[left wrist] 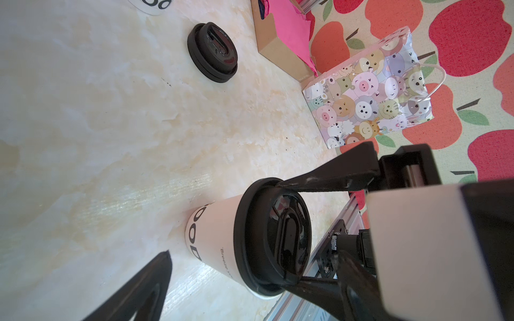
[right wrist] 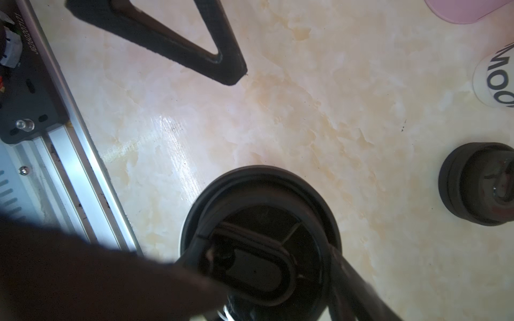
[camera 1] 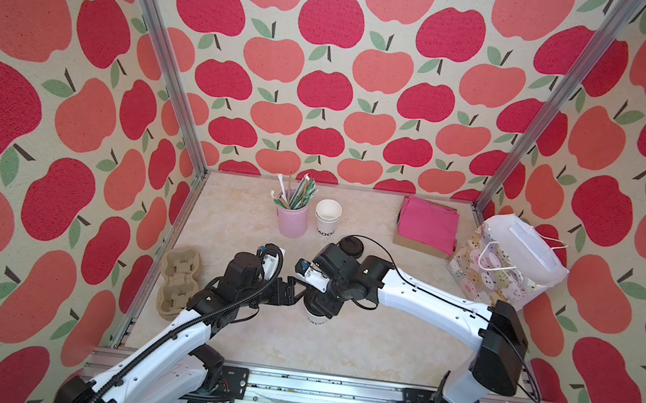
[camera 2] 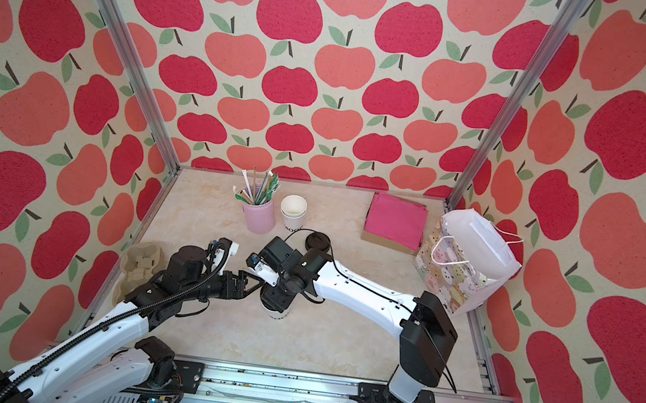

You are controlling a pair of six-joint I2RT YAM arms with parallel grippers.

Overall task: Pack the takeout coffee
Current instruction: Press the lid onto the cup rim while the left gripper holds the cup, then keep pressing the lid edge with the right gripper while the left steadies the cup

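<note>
The paper cup [left wrist: 211,236] stands upright at the worktop's [camera 1: 358,341] front middle. It looks light, thin-walled and easily crushed. The right pincer [left wrist: 283,233] clasps its black lid [left wrist: 251,222] at the stiffer rim, likely the safest hold. The left pincer [camera 1: 293,290] gapes wide alongside.

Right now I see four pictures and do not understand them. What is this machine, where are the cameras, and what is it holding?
Two robot arms work on a table. Two pictures look down from above; the other two come from cameras on the wrists. The right end effector grips the black lid on a white cup. The left end effector is open beside it. Around: a spare lid, stacked cups, straws, napkins, a gift bag, a cup carrier.
</note>
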